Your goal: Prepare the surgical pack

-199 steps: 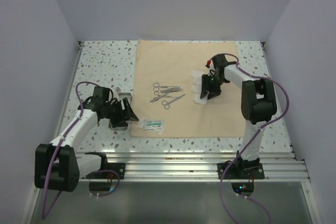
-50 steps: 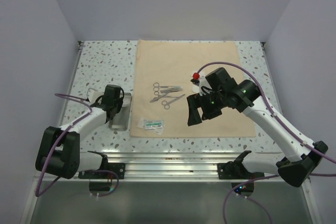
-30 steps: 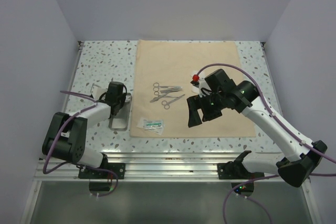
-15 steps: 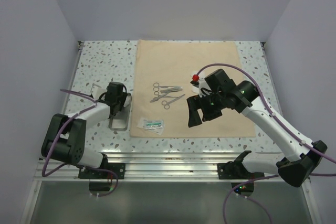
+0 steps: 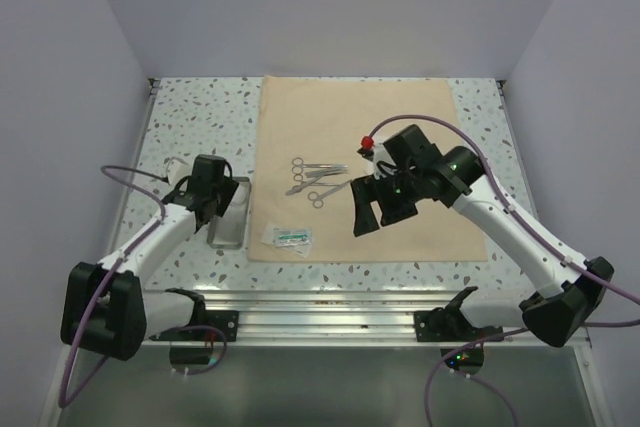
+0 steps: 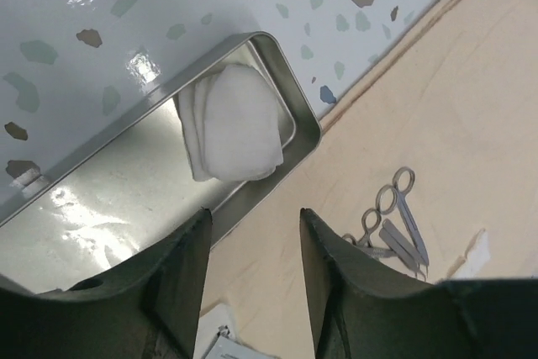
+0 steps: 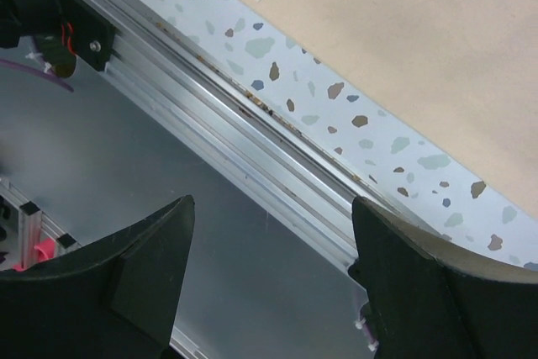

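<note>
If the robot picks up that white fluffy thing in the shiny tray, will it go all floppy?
Probably floppy: the white gauze looks like soft folded layers, so it would likely droop. It also seems light and shouldn't roll, lying flat in the steel tray.

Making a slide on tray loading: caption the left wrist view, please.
Open left gripper above a steel tray holding folded white gauze, beside beige cloth bearing scissor-like instruments.
</note>
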Tool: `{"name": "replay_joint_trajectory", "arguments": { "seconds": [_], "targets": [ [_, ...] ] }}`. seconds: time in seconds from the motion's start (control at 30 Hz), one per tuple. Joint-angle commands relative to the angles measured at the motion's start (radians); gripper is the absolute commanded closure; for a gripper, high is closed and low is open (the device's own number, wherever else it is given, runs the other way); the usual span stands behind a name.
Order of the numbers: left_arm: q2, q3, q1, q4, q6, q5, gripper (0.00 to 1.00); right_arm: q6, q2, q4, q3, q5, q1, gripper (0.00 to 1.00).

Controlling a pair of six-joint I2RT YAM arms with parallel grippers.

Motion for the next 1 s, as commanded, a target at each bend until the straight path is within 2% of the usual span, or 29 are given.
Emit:
{"name": "replay_joint_trajectory", "arguments": {
  "seconds": [0.0,0.03,0.17,0.23,0.3,0.43,0.6,0.7,0.97],
  "targets": [
    [-0.096,0.056,-0.006,-0.057,0.206,0.043,0.51,0.024,0.040,0.056,0.068,0.031,-0.037,0.21],
    [-0.111,0.067,-0.006,-0.049,0.259,0.086,0.55,0.033,0.057,0.073,0.076,0.028,-0.054,0.22],
    [-0.070,0.169,-0.006,-0.043,0.537,0.235,0.57,0.087,0.176,0.224,0.081,0.001,-0.165,0.23],
    [-0.032,0.199,-0.012,-0.047,0.644,0.312,0.58,0.113,0.227,0.292,0.070,-0.025,-0.277,0.24],
    [-0.013,0.223,-0.016,-0.038,0.709,0.373,0.58,0.148,0.306,0.388,0.065,-0.031,-0.365,0.26],
    [0.030,0.255,-0.021,-0.060,0.865,0.488,0.57,0.127,0.460,0.436,0.137,0.024,-0.431,0.29],
    [0.037,0.220,-0.024,-0.035,0.930,0.574,0.57,0.089,0.607,0.484,0.191,0.079,-0.465,0.37],
    [0.050,0.209,-0.026,-0.044,0.956,0.608,0.52,0.075,0.646,0.493,0.196,0.105,-0.466,0.38],
    [0.080,0.263,-0.026,-0.092,1.048,0.629,0.47,0.035,0.730,0.544,0.179,0.114,-0.471,0.38]
  ]
}}
